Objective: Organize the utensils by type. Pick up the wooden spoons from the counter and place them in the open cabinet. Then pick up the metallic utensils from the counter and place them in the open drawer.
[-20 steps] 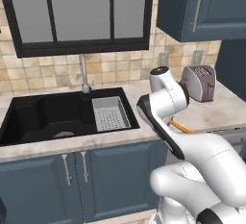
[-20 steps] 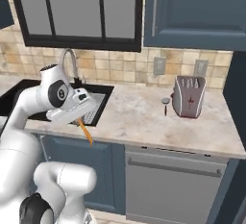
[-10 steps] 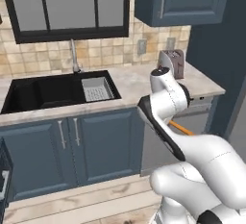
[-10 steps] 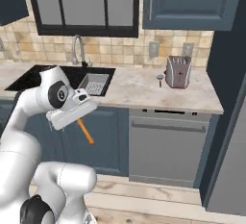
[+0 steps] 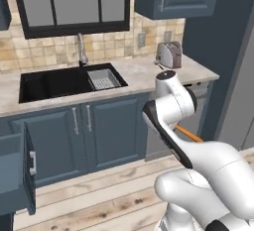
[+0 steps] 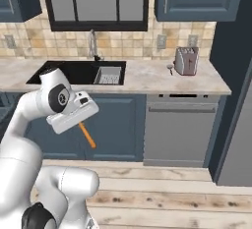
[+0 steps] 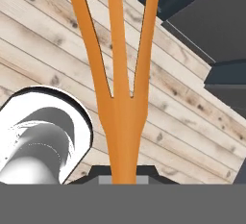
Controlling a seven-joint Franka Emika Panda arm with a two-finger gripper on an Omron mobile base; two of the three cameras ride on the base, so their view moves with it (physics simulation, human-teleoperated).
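Orange-copper fork [image 7: 117, 98] clamped in end effector [image 6: 81, 122], held roughly level over the wooden floor [image 7: 43, 35]. Step: carrying metal utensil. Next, I judge: reach the open drawer [image 5: 15, 175] at far left, lower, release.

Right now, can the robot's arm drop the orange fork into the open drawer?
Probably not yet. The tool holds the fork above the wood floor by the sink cabinets, while the open drawer sits well off to the arm's left.
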